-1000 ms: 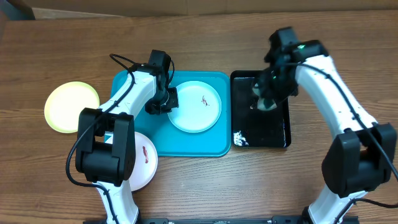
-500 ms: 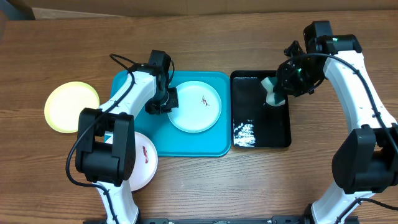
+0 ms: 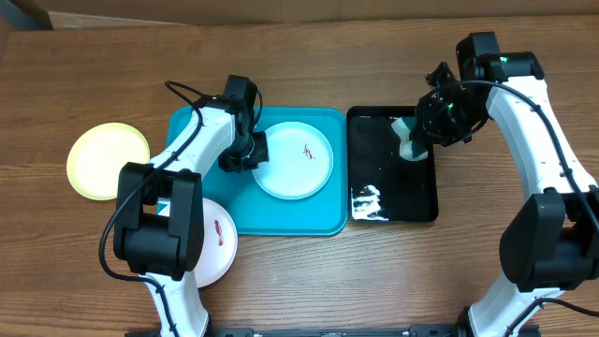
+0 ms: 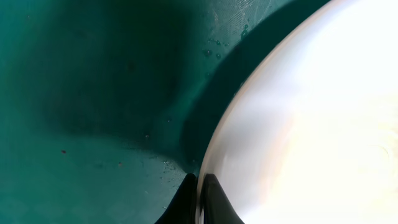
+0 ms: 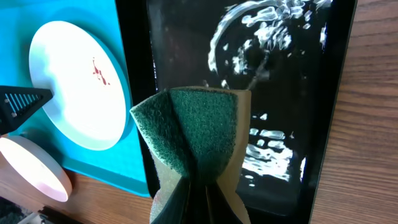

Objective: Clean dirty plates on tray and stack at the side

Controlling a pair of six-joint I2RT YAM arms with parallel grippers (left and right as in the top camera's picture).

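Observation:
The pale blue-white plate (image 3: 293,161) with a red smear lies on the teal tray (image 3: 201,201). My left gripper (image 3: 254,150) is shut on its left rim. In the left wrist view the fingertips (image 4: 200,199) pinch the plate's (image 4: 311,124) edge over the tray (image 4: 93,93). My right gripper (image 3: 421,131) is shut on a folded green sponge (image 3: 408,142) held above the black tray (image 3: 393,178). The right wrist view shows the sponge (image 5: 199,130) in the gripper (image 5: 198,202), the plate (image 5: 78,87) and the teal tray (image 5: 132,62).
The yellow plate (image 3: 108,159) lies on the table left of the teal tray. The white plate (image 3: 217,248) with a red smear sits at the tray's front left corner, partly under my left arm. White reflections shine on the black tray.
My right gripper has risen off the black tray with the sponge and moved right, then held still. The left arm and the plates have not moved.

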